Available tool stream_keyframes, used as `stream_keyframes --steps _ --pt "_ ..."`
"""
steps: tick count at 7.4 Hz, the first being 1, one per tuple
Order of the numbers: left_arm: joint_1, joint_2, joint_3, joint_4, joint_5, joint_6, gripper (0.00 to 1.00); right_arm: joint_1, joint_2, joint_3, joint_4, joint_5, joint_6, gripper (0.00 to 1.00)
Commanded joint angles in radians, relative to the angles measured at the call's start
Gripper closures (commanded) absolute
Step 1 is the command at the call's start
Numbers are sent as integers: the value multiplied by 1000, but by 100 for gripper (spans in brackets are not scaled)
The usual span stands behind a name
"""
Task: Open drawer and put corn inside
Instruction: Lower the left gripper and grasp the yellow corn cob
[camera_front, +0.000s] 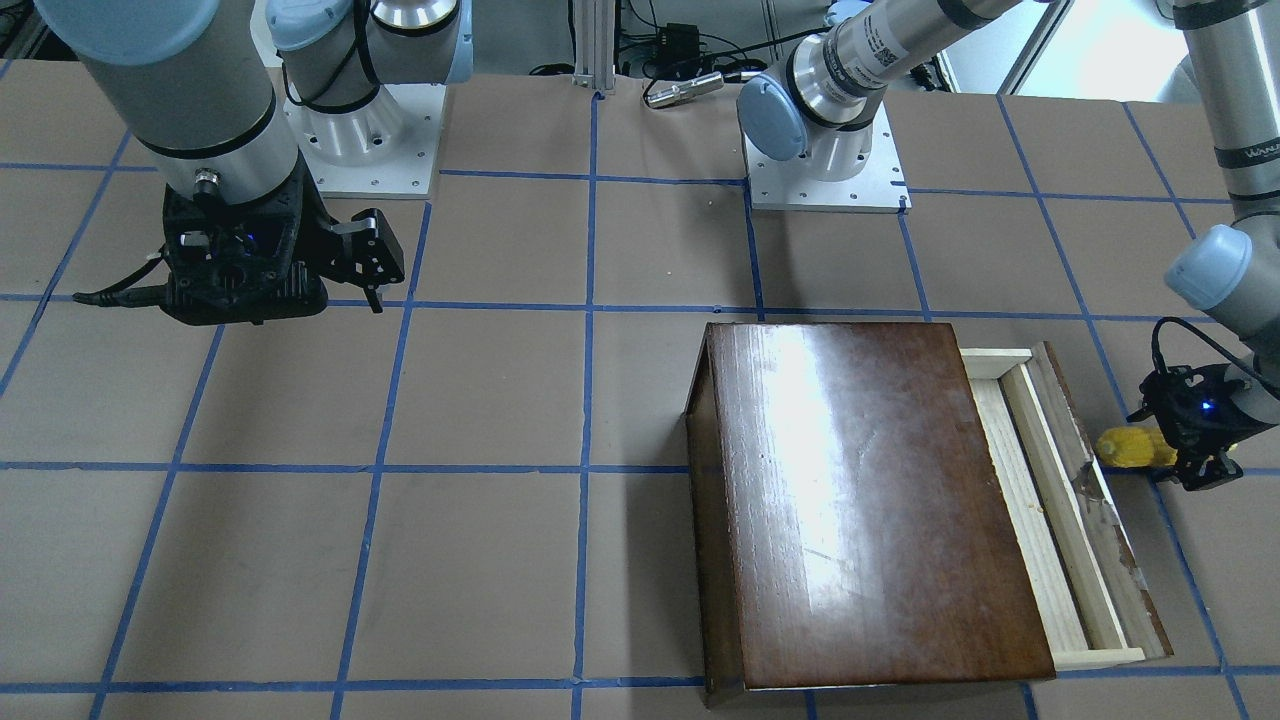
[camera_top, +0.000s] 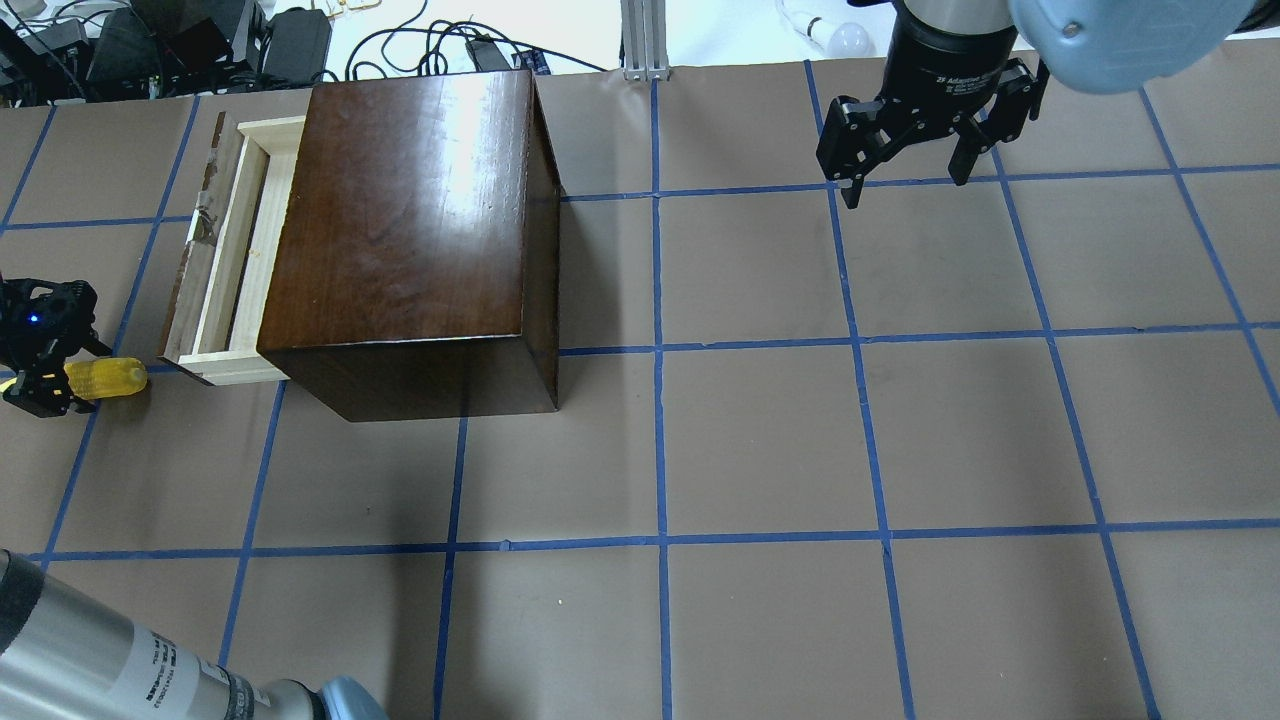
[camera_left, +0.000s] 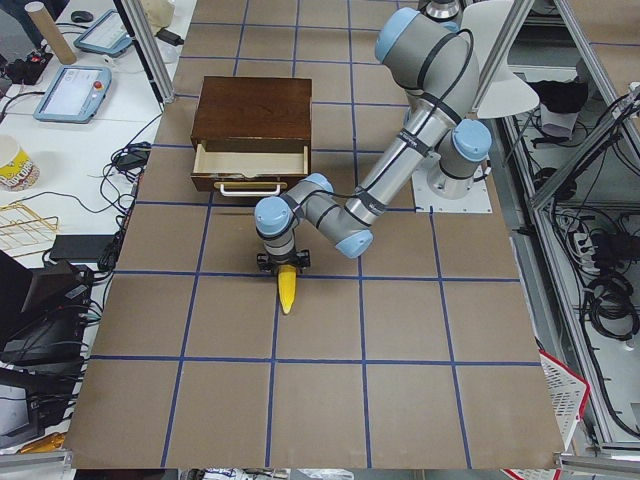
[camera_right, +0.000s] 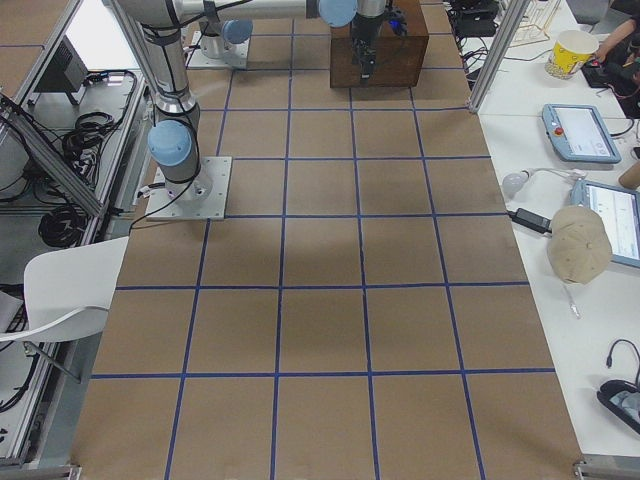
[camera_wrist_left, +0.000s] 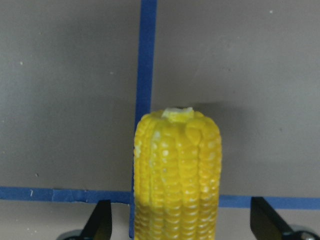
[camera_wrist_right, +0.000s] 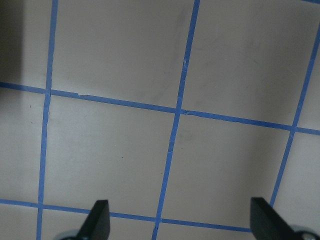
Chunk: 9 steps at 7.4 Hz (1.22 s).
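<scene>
Brown paper taped in blue squares covers my table (camera_top: 760, 440). At far left sits the dark wooden box (camera_top: 400, 220), its drawer (camera_top: 228, 262) sticking out leftward. My right gripper (camera_top: 908, 185) hangs wide open and empty at far right. My left gripper (camera_top: 50, 378) straddles, unclosed, the corn (camera_top: 108, 378) lying just left of the drawer's near corner.

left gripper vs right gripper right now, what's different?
The left gripper straddles the corn, with gaps either side; the right gripper has only bare table under it. The left gripper sits low near the open drawer; the right gripper hangs far across from it. Both are open.
</scene>
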Motion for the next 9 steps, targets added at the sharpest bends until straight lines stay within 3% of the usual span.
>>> stream_keyframes --steps 1,5,6,9 --pt "0 -1 1 18 -3 10 100 0 0 0 2 0 2 0" --pt "34 45 9 13 -91 -20 100 0 0 0 2 0 2 0" --pt "28 68 27 5 -95 -121 100 0 0 0 0 0 0 0" --pt "8 129 166 -262 -105 -488 100 0 0 0 2 0 0 0"
